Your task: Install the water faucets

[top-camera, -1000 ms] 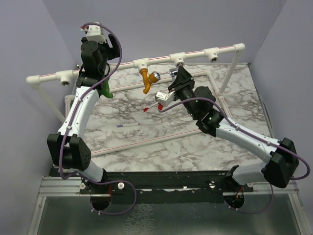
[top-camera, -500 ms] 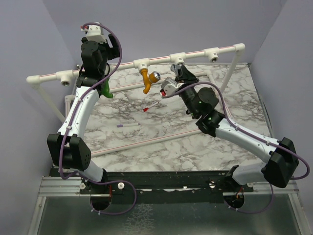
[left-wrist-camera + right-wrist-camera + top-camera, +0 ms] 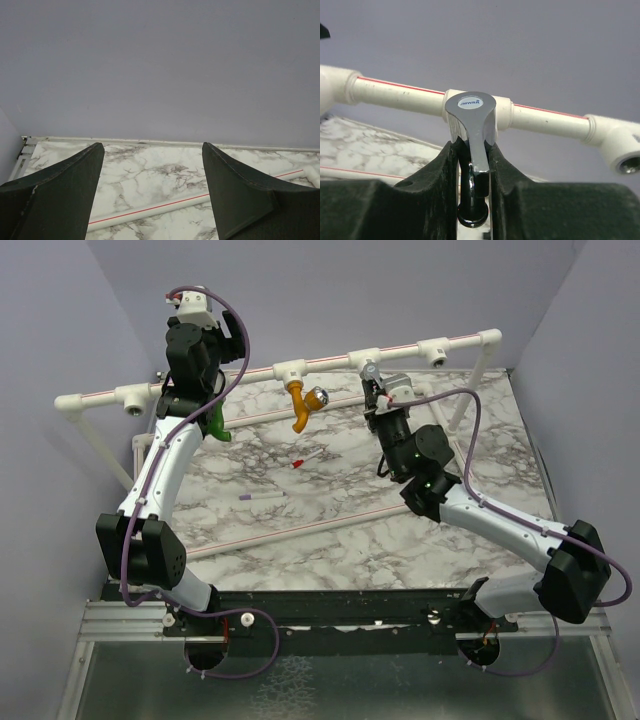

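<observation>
Your right gripper [image 3: 472, 152] is pinched shut on the grey metal faucet [image 3: 470, 107]: its two dark fingers [image 3: 435, 180] squeeze the chrome lever handle from either side, just under the round cap with the blue lettering. That faucet sits right up against a tee [image 3: 504, 112] of the white pipe rail [image 3: 395, 92], the handle overlapping the joint, but you cannot tell from these views whether its thread is seated in the socket. Seen from above, this is the tee just to the right of the one carrying the mustard-orange faucet [image 3: 299, 405], which hangs spout down under the rail with its silver knob [image 3: 318, 397] on the right side. Your left gripper [image 3: 151, 150] stands wide open with nothing between its fingers, raised near the left stretch of the rail and looking out over the marble table [image 3: 150, 172] toward the back wall. The green faucet [image 3: 218, 424] shows just beside the left arm, below the rail, its curved spout pointing down. Its upper end is hidden behind the arm, so you cannot tell what it hangs from. Between the two arms a red-tipped stick [image 3: 305, 458] and a purple-tipped stick [image 3: 260, 496] lie flat on the marble, apart from each other and well apart from both grippers
</observation>
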